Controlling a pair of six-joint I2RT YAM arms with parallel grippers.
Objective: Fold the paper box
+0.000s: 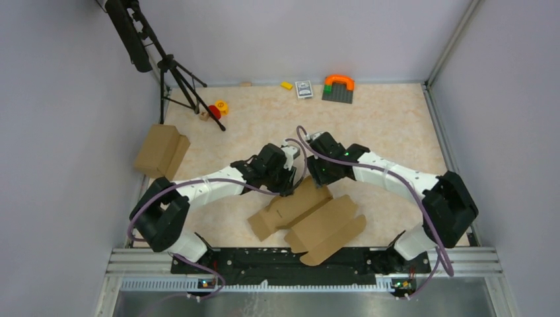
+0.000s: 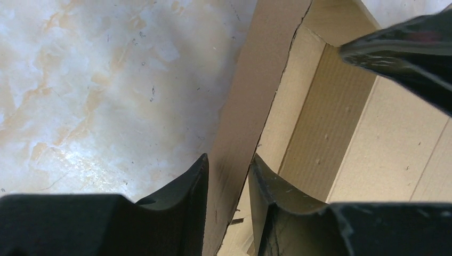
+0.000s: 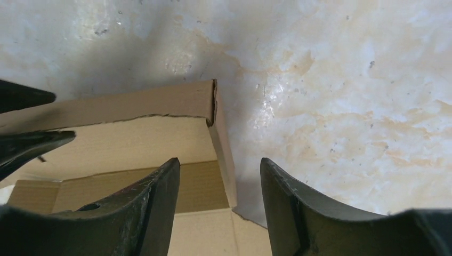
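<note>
The paper box (image 1: 305, 218) lies half-formed in plain brown cardboard near the table's front middle, its flaps spread toward the arm bases. At its far end my left gripper (image 1: 291, 185) and right gripper (image 1: 317, 177) meet. In the left wrist view my left gripper (image 2: 230, 160) is part open around an upright side wall (image 2: 250, 106) of the box, one finger on each side. In the right wrist view my right gripper (image 3: 219, 162) is open and straddles the corner wall (image 3: 224, 149) without touching it. The box's inside floor (image 3: 133, 144) shows below.
A bulkier brown carton (image 1: 162, 152) sits at the left edge beside a black tripod (image 1: 178, 76). Small toys line the back: red and yellow pieces (image 1: 216, 109), a yellow brick (image 1: 286, 85), a card deck (image 1: 304, 89), an orange arch on a grey plate (image 1: 338, 88). Walls enclose the table.
</note>
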